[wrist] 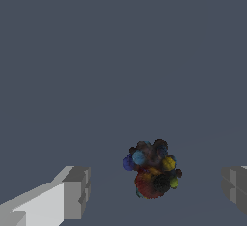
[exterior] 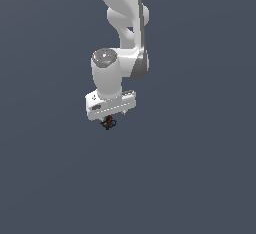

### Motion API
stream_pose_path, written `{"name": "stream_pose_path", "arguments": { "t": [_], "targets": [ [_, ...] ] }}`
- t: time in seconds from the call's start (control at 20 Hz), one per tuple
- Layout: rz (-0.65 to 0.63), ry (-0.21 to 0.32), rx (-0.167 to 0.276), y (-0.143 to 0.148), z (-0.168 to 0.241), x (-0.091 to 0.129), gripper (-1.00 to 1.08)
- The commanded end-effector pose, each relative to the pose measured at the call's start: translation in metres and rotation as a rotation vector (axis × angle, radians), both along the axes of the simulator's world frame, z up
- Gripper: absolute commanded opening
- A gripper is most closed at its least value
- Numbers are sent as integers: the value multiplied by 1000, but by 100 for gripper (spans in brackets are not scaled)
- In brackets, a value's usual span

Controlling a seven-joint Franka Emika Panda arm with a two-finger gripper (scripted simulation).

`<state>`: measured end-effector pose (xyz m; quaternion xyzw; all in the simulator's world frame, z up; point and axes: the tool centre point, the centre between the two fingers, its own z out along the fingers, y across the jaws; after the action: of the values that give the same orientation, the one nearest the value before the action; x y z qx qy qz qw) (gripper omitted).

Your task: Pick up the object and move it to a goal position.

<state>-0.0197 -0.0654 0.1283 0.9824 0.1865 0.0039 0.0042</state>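
Pincer (wrist: pixel 154 191) released, jaws wide apart w/ object (wrist: pixel 152 169) sitting btwn them, roughly midway, roughly round, no long axis.

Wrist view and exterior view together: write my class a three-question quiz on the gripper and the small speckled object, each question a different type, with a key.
1. True or false: in the wrist view the gripper has its fingers closed tight on the object.
2. Multiple choice: the object is A) one plain white colour, B) dark and lumpy with red, yellow and blue specks, C) a flat green sheet.
3. Fill in: in the exterior view the object shows just ____ the white gripper.

Key: 1 false, a gap shows on each side of the object; 2 B; 3 below.
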Motion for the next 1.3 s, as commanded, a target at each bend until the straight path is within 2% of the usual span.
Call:
{"name": "stream_pose_path", "arguments": {
  "t": [0.0, 0.65, 1.25],
  "targets": [
    [58, 2, 0, -6, -7, -5, 100],
    [321, 9, 2, -32, -39, -28, 100],
    [405, 11, 5, -39, -49, -36, 100]
  ]
}}
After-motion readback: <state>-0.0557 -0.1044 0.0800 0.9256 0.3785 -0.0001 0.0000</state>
